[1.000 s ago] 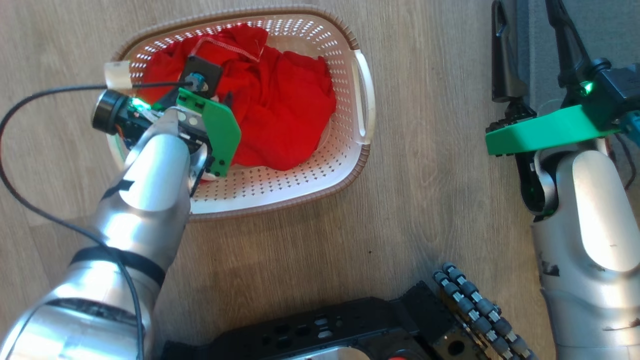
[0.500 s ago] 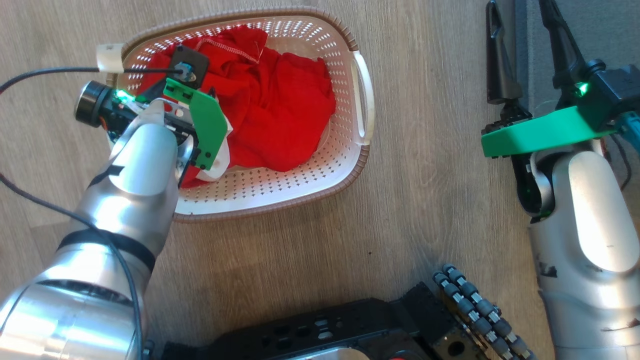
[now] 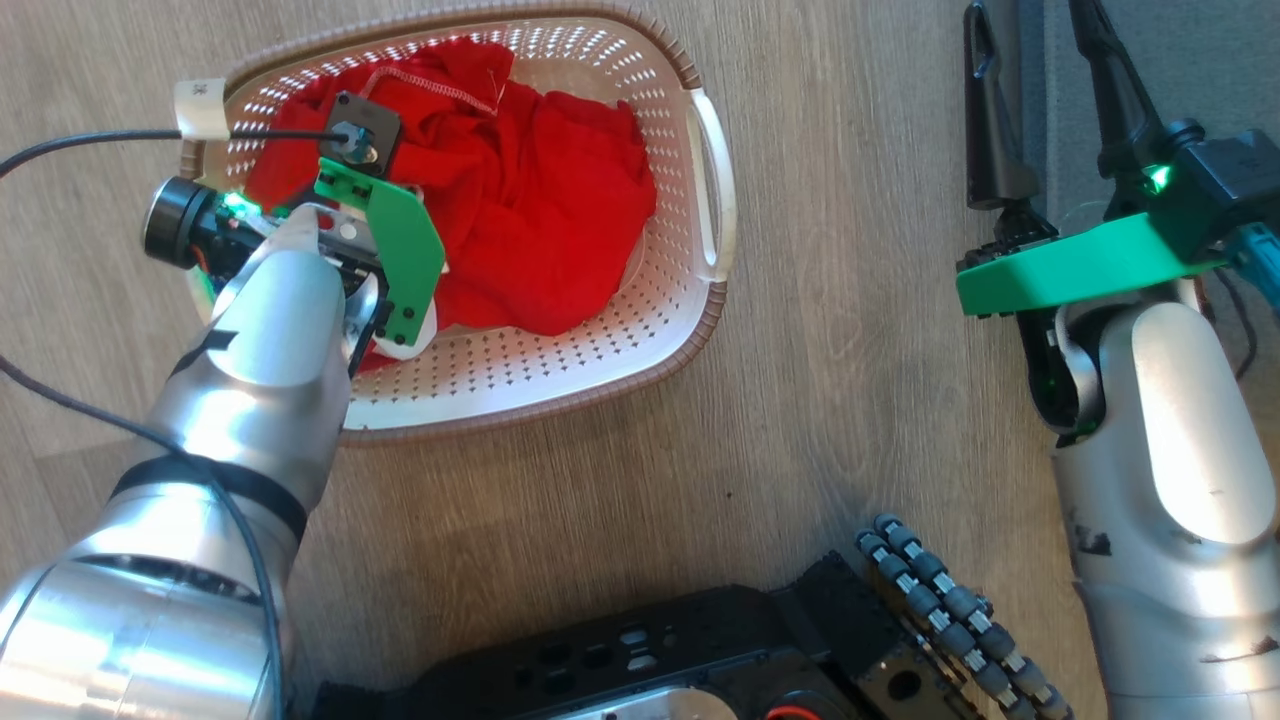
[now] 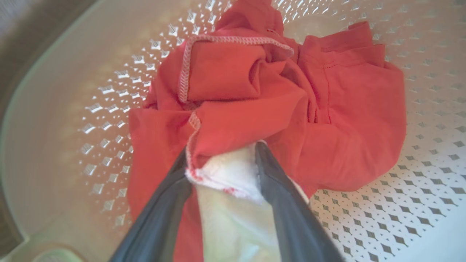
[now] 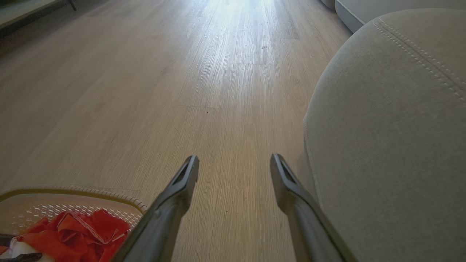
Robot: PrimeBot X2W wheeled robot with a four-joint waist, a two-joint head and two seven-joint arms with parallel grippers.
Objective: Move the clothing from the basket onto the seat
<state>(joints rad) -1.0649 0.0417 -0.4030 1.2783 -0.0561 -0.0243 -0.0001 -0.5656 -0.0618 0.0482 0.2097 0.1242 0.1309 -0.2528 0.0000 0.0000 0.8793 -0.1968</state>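
The clothing is a crumpled heap of bright red fabric in the cream perforated basket on the wood floor. In the left wrist view my left gripper is closing on a fold of the clothing where a white panel meets a red stitched edge, low inside the basket. In the head view a bit of that white panel shows under my left wrist. My right gripper hangs open and holds nothing, off to the basket's right beside the grey seat. The right wrist view shows the right gripper over bare floor, the seat just right of it.
My black wheeled base with a roller wheel sits at the near edge. A black cable runs from the left wrist across the floor. The basket and clothing lie left of the right gripper. Pale furniture stands farther off.
My left wrist has moved down slightly, and its gripper has begun closing on the fabric. The head camera has shifted slightly. The right gripper stays open.
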